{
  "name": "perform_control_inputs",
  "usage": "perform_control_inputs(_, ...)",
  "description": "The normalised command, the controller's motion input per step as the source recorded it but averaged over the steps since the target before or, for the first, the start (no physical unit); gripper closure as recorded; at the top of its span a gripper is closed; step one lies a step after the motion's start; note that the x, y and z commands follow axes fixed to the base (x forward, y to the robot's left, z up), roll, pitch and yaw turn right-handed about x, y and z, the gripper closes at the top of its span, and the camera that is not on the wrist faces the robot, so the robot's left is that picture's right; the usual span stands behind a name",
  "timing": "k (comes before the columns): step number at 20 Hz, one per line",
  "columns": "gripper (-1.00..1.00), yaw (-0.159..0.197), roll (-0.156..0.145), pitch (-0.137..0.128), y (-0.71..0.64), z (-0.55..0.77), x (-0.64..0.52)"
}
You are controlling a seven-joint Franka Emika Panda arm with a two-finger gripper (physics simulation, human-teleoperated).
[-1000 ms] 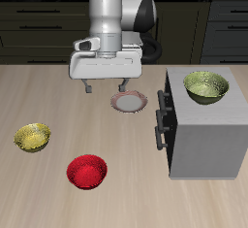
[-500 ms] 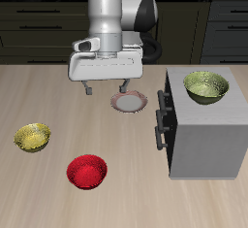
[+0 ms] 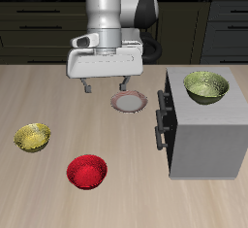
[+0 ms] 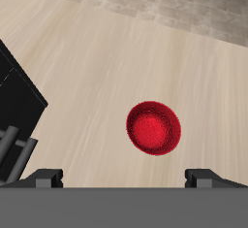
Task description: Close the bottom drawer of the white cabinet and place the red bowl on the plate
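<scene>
Gripper (image 3: 105, 84) high above desk (image 3: 58, 96), fingers (image 3: 86, 86) spread wide, holding nothing; red bowl (image 3: 86, 171) near front edge, apart from plate (image 3: 129, 102); bottom drawer (image 3: 161, 132) of white cabinet (image 3: 205, 135) shut

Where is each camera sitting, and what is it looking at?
Exterior view: sits in front and above, facing the table; shows the arm, its tool, the plate, the white cabinet and the red bowl.
Wrist view: rides on the tool, looking down at the table; only its fingertips show.
Both views share the red bowl and the cabinet.
</scene>
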Motion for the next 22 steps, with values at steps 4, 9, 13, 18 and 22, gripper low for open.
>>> perform_control_inputs(4,-1.00,-0.015,-0.026,-0.016,-0.10,0.16,0.13)
perform_control_inputs(9,-1.00,-0.005,0.016,-0.018,-0.05,0.10,0.11)
perform_control_inputs(13,-1.00,-0.001,0.002,0.006,0.06,-0.01,0.09)
perform_control_inputs(18,-1.00,0.012,0.018,0.025,0.09,-0.17,0.14)
perform_control_inputs(22,-1.00,-0.007,0.014,0.036,0.05,-0.30,0.10)
